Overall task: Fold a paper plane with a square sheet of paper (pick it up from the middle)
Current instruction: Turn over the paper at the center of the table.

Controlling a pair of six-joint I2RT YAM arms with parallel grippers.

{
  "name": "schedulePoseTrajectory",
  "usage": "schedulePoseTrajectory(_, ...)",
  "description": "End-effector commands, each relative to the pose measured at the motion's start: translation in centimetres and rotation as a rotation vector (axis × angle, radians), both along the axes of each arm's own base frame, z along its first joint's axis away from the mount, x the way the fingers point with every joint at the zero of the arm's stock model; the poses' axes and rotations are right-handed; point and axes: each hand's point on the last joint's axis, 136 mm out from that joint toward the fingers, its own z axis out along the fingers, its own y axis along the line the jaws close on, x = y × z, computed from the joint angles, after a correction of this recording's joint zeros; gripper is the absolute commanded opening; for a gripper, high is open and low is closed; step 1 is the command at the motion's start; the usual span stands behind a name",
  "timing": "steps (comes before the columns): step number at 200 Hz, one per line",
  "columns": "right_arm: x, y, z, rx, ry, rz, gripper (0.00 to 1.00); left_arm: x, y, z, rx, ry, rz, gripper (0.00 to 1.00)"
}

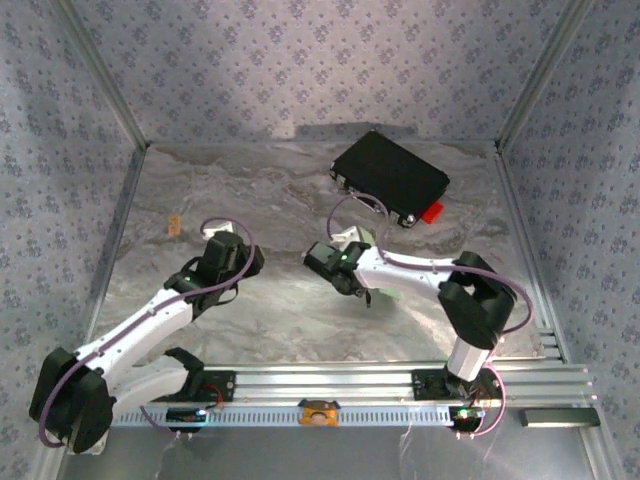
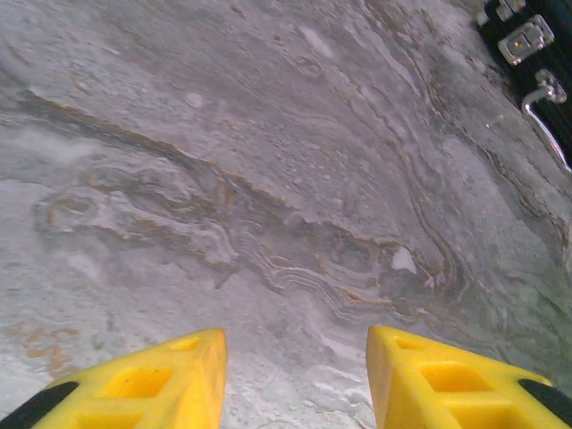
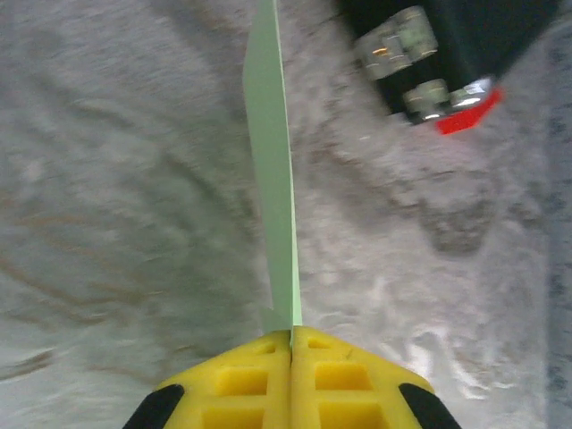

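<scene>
Paper [image 3: 273, 179] pinched edge-on in right claw [image 3: 291, 332], pointing 12 o'clock, case [image 3: 447, 36] at 1. Left claw [image 2: 295, 357] parted, empty. Risk: thin edge grip, paper may slip or unfold

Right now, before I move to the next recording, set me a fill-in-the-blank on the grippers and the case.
The right gripper pinches a narrow piece of pale ____ paper.
The left gripper hangs over bare table, its jaws ____.
The small tab beside the black case is ____.
Missing: green; open; red.
</scene>
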Motion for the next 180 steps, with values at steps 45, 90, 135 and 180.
schedulePoseTrajectory(45,-2.1,10.7,-3.1,0.562,0.325,0.169,0.1,-0.3,0.9,-0.4,0.009,0.029,0.023,0.45)
schedulePoseTrajectory(90,-2.2,11.4,0.5,0.957,0.405,0.244,0.46,0.5,-2.8,-0.8,-0.045,0.072,-0.13,0.46)
schedulePoseTrajectory(135,-0.6,5.3,0.3,1.197,0.38,0.085,0.3,1.1,-9.3,-2.1,-0.146,0.168,-0.359,0.46)
schedulePoseTrajectory(180,-0.2,2.9,-2.1,1.362,0.449,-0.019,0.07,0.2,-15.8,-3.9,-0.164,0.277,-0.54,0.44)
